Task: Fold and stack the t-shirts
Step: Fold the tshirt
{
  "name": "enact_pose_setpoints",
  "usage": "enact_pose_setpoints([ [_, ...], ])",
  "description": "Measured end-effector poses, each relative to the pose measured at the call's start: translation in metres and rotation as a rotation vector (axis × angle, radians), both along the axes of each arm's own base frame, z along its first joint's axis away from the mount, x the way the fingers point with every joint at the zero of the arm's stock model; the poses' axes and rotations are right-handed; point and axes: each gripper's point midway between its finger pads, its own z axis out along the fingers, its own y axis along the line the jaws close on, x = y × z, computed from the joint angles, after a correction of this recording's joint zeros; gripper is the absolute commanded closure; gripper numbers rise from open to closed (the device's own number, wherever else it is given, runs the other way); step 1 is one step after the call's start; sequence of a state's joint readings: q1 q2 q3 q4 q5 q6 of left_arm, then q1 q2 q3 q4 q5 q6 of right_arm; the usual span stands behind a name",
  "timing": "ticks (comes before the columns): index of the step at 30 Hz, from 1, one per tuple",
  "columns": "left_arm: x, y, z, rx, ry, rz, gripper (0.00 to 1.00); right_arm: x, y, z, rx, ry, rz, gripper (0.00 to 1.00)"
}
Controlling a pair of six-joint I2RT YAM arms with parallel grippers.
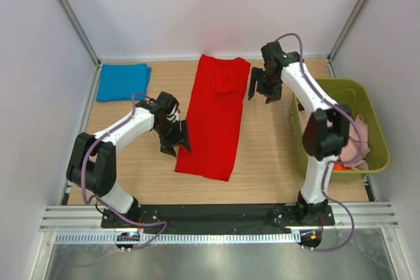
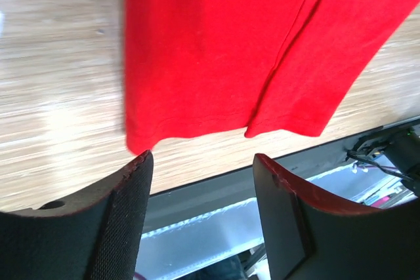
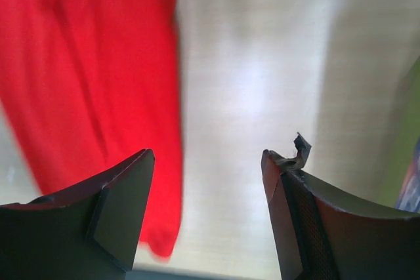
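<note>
A bright red t-shirt [image 1: 215, 117] lies as a long folded strip down the middle of the table. A folded blue t-shirt [image 1: 122, 81] lies at the back left. My left gripper [image 1: 176, 141] is open and empty beside the red shirt's near left edge; that near hem shows in the left wrist view [image 2: 216, 50]. My right gripper [image 1: 260, 91] is open and empty just right of the shirt's far end, with the red cloth [image 3: 92, 83] to its left in the right wrist view. Pale pink and orange cloth [image 1: 356, 147] lies in the bin.
An olive-green plastic bin [image 1: 375, 122] stands at the right edge of the table, next to the right arm. White walls close in the back and both sides. A black and metal rail [image 1: 210, 218] runs along the near edge.
</note>
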State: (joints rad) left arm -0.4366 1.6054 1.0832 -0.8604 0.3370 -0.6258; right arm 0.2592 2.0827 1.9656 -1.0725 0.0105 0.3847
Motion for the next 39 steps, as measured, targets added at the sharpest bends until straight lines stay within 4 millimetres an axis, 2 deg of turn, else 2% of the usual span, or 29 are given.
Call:
enact_pose_setpoints([
  [3,0.007,0.013,0.007,0.000,-0.018,0.018,0.36,-0.059,0.014,0.022,0.111,0.016,0.041,0.26],
  [5,0.010,0.023,0.006,0.007,-0.010,0.031,0.36,-0.100,0.025,0.022,0.166,0.047,0.071,0.26],
  [7,0.010,0.029,0.004,0.008,-0.005,0.041,0.38,-0.133,0.035,0.012,0.211,0.098,0.091,0.27],
  [10,0.005,0.035,-0.003,-0.008,0.023,0.048,0.41,-0.185,0.057,-0.022,0.291,0.206,0.112,0.31],
  [14,-0.013,0.035,-0.018,-0.034,0.098,0.049,0.41,-0.253,0.074,-0.072,0.351,0.362,0.087,0.32],
  [16,-0.021,0.035,-0.023,-0.044,0.126,0.046,0.42,-0.279,0.079,-0.085,0.383,0.404,0.068,0.32],
  [19,-0.027,0.035,-0.027,-0.051,0.145,0.043,0.45,-0.290,0.089,-0.092,0.451,0.403,0.017,0.32],
  [25,-0.031,0.033,-0.036,-0.068,0.166,0.032,0.53,-0.280,0.121,-0.096,0.536,0.360,0.009,0.37],
  [32,-0.032,0.032,-0.049,-0.065,0.193,0.037,0.56,-0.276,0.127,-0.099,0.547,0.347,-0.014,0.43],
  [39,-0.033,0.031,-0.056,-0.067,0.217,0.042,0.66,-0.281,0.128,-0.106,0.547,0.375,-0.027,0.50],
])
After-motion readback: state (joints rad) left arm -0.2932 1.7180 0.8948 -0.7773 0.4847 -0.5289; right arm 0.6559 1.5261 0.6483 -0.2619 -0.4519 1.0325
